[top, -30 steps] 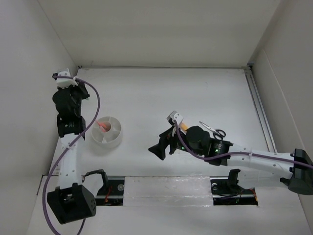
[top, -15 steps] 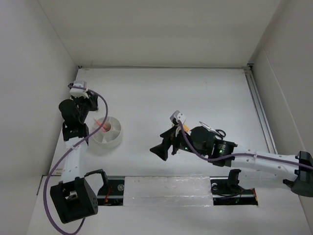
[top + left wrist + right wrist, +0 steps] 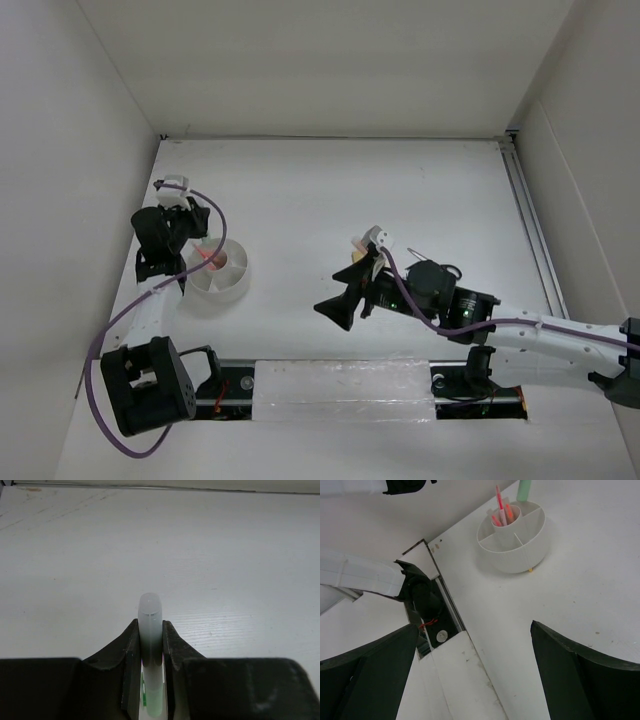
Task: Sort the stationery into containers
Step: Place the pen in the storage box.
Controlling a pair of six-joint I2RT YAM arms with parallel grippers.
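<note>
The round white tub (image 3: pixel 240 276) stands at the left, and thin red and pink pens (image 3: pixel 211 258) stick out of its central cup. My left gripper (image 3: pixel 181 226) hovers at the tub's far-left rim, shut on a stubby green marker (image 3: pixel 150 611) with a frosted cap. In the right wrist view the green marker (image 3: pixel 524 489) hangs just past the tub (image 3: pixel 520 560), whose cup holds the pens (image 3: pixel 500 511). My right gripper (image 3: pixel 343 292) is open and empty over bare table mid-scene, seen wide apart (image 3: pixel 474 630). Black-handled scissors (image 3: pixel 446 269) lie partly hidden behind the right arm.
A small orange piece (image 3: pixel 356 258) peeks out beside the right wrist. The left arm's black base (image 3: pixel 423 599) and the mounting rail (image 3: pixel 340 385) sit at the near edge. White walls close in the table on the left, back and right.
My left gripper has swung from the back-left corner down to the tub's rim, carrying the marker. The right arm has risen slightly, still open.
</note>
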